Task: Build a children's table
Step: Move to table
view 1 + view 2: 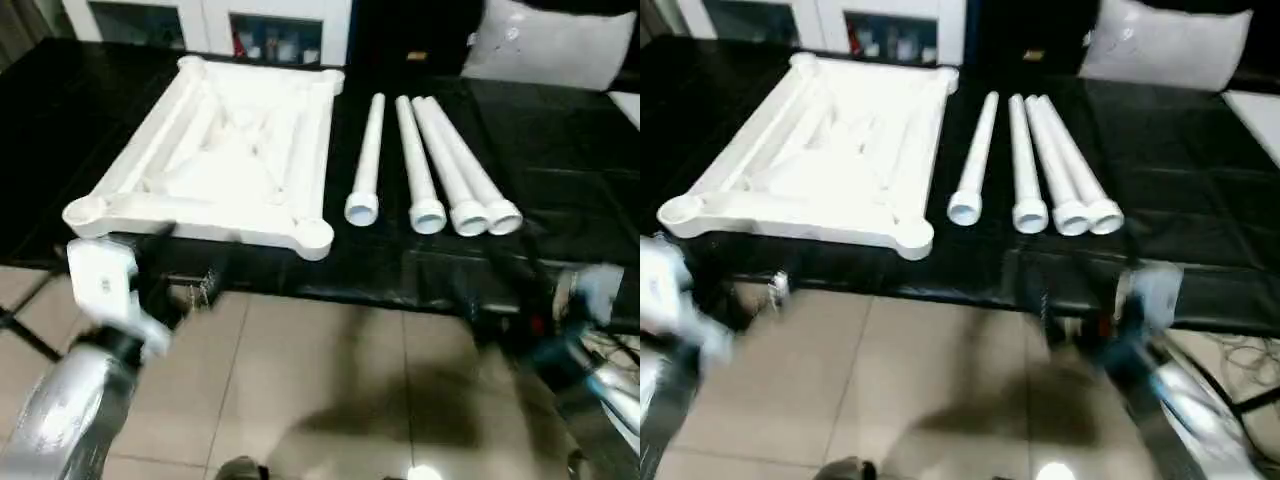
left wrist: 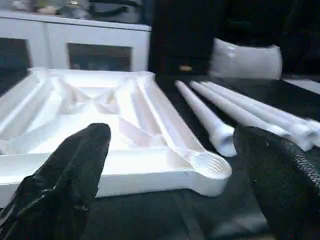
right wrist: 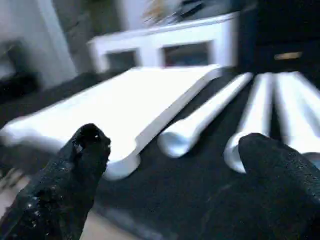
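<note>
While both grippers, left and right, gape empty, motion blurs their arms.

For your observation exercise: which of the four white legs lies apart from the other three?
The leg nearest the table top, leg: a dark gap separates it from the neighbouring three, which lie close together.

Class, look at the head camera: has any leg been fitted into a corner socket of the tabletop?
No: all four legs lie loose beside the upturned tabletop.
</note>
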Robot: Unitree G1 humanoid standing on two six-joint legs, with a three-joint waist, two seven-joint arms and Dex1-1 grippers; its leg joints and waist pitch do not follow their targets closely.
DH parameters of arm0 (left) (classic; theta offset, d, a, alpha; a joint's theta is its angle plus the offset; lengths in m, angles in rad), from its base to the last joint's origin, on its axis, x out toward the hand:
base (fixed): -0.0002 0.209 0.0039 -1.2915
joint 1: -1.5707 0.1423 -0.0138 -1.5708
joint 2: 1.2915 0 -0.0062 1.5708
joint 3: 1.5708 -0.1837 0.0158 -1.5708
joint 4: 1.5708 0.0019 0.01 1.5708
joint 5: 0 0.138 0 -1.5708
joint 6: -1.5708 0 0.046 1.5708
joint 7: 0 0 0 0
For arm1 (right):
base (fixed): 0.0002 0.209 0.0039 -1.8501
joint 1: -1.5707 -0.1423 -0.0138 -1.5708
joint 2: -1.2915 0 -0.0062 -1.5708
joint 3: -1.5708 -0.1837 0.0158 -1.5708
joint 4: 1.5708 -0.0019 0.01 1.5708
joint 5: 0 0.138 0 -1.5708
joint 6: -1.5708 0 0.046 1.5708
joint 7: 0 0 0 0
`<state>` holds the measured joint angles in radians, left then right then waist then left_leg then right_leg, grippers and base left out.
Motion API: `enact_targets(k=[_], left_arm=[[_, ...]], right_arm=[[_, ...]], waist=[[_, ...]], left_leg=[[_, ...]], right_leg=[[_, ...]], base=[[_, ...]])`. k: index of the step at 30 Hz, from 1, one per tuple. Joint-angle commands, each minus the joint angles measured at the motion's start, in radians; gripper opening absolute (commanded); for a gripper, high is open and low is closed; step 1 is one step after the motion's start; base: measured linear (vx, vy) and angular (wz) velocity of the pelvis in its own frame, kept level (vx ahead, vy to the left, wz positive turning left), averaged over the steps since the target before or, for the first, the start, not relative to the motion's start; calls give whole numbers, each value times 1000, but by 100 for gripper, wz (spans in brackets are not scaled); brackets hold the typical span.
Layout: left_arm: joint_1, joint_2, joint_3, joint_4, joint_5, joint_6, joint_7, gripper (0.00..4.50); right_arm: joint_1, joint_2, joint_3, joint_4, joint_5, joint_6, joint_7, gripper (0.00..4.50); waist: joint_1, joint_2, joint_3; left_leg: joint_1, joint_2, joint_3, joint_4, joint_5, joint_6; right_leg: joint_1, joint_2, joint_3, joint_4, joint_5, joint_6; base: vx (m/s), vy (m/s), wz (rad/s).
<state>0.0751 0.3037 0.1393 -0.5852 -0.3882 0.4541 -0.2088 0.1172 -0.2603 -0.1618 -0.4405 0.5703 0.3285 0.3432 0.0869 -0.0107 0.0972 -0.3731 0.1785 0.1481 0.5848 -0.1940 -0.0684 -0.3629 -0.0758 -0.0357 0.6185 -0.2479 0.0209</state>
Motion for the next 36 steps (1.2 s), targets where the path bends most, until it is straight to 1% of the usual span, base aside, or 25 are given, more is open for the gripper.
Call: enact_targets(k=[1,4,5,8,9,13,16,17,19,20,22,23,24,25,26,27,28,29,30,31,32,33,34,35,36], left_arm=[[-35,-1,-38,57,63,63,37,442],[-130,-21,-88,152,130,113,81,442],[-170,-38,-97,219,124,113,86,442],[-203,-53,-101,280,134,87,101,442],[-216,-59,-105,299,139,77,110,442],[-221,-48,-147,326,190,60,91,442],[-235,-48,-141,339,198,69,90,442],[-245,-49,-135,353,205,77,109,442],[-249,-52,-133,358,204,79,115,442],[-248,-48,-141,358,208,79,109,442],[-245,-46,-143,358,210,76,105,442],[-242,-51,-144,357,213,74,110,442],[-240,-55,-142,356,215,75,112,442],[-238,-58,-142,353,215,76,113,442],[-233,-62,-142,348,216,78,111,442],[-233,-62,-142,348,217,78,111,442],[-231,-63,-143,348,218,77,111,442],[-230,-66,-143,348,221,76,113,442],[-227,-63,-149,345,237,73,123,442],[-226,-60,-153,343,248,71,130,442],[-224,-59,-155,340,254,76,135,442],[-217,-61,-151,333,246,53,123,442],[-214,-63,-148,326,230,54,108,442],[-212,-66,-145,322,219,63,100,442],[-212,-67,-143,323,219,64,99,442]], right_arm=[[-29,16,-5,44,-52,-3,-78,450],[-103,63,6,89,-122,-1,-168,450],[-126,47,34,114,-217,11,-215,450],[-144,42,51,152,-325,61,-316,450],[-150,31,61,157,-330,149,-345,450],[-118,51,84,152,-308,168,-343,450],[-126,85,104,177,-332,105,-331,450],[-136,93,117,179,-339,118,-335,450],[-147,112,110,171,-322,140,-342,450],[-156,126,101,177,-311,132,-346,450],[-164,128,101,189,-323,128,-362,450],[-175,125,101,205,-342,127,-383,450],[-181,126,100,207,-347,130,-391,450],[-188,129,98,207,-338,138,-386,450],[-202,134,97,213,-324,152,-367,450],[-203,134,97,214,-324,152,-366,450],[-210,136,99,221,-325,150,-360,450],[-225,138,101,237,-328,142,-349,450],[-234,142,104,245,-330,146,-344,450],[-239,144,105,251,-331,150,-341,450],[-243,145,105,253,-329,154,-338,450],[-247,145,109,260,-331,154,-340,450],[-249,143,109,264,-332,151,-343,450],[-252,143,108,269,-330,151,-343,450],[-255,142,108,273,-330,148,-341,450]], waist=[[-6,8,-57],[-8,12,-68],[-16,28,-69],[-15,39,-79],[-17,34,-83],[-15,42,-101],[-8,40,-104],[-4,40,-102],[19,38,-102],[24,44,-103],[26,57,-107],[18,68,-117],[-6,64,-109],[-21,73,-108],[-33,68,-107],[-43,76,-107],[-48,72,-103],[-54,57,-101],[-51,25,-99],[-45,19,-98],[-25,18,-99],[-31,36,-92],[-46,46,-87],[-78,83,-91],[-85,83,-96]], left_leg=[[14,33,-7,-76,-134,-19],[11,30,-6,-69,-97,-41],[14,28,-6,-67,-92,-56],[8,20,-7,-62,-86,-71],[7,19,-5,-61,-89,-66],[4,18,-4,-55,-82,-31],[-21,11,7,-42,-57,103],[-28,11,6,-26,-69,155],[-49,24,-24,32,-53,229],[-53,32,-32,37,-39,235],[-38,33,-30,10,-15,275],[50,35,13,-7,-45,245],[29,8,7,-51,-69,313],[60,2,16,-64,-65,375],[61,-1,15,-69,-58,400],[51,-4,11,-88,-43,435],[43,-5,12,-94,-47,445],[32,-4,18,-99,-102,420],[10,-24,40,-85,-262,316],[-4,-30,35,-52,-355,259],[-15,12,-30,22,-392,178],[-26,33,-73,13,-392,112],[-19,34,-81,-30,-481,65],[6,16,-76,-120,-751,-110],[4,15,-81,-148,-817,-196]], right_leg=[[20,-42,36,-72,-60,-121],[23,-38,36,-65,31,-110],[20,-34,36,-65,66,-109],[29,-34,36,-58,110,-113],[32,-33,37,-61,115,-115],[40,-40,38,-58,121,-120],[47,-84,55,-77,87,-155],[48,-115,71,-94,24,-176],[65,-206,120,-131,-119,-202],[64,-214,124,-132,-146,-213],[44,-166,94,-121,-183,-221],[-16,-77,80,-98,-175,-192],[-16,-21,21,-61,-135,-154],[-54,3,-12,-33,-143,-105],[-60,13,-25,-14,-132,-80],[-58,22,-48,20,-112,-19],[-58,20,-54,28,-104,6],[-49,-5,-54,12,-101,52],[-43,-61,-15,-58,-164,69],[-33,-117,26,-99,-256,62],[0,-251,97,-167,-483,-1],[17,-252,78,-174,-616,-43],[7,-185,35,-151,-609,-48],[-16,-33,-31,-63,-399,-12],[-10,-7,-41,-10,-201,-15]], base=[[0,0,0],[0,0,0],[0,0,0],[0,0,0],[0,0,0],[0,0,0],[0,0,0],[0,0,0],[-19,84,2],[-20,106,2],[-24,161,2],[-33,177,1],[-62,190,-10],[-57,196,1],[-57,196,1],[-53,181,14],[-76,137,5],[-76,137,5],[-91,104,6],[-70,101,-7],[-70,101,-7],[-50,128,-28],[-72,132,-18],[-72,132,-18],[-87,114,2]])
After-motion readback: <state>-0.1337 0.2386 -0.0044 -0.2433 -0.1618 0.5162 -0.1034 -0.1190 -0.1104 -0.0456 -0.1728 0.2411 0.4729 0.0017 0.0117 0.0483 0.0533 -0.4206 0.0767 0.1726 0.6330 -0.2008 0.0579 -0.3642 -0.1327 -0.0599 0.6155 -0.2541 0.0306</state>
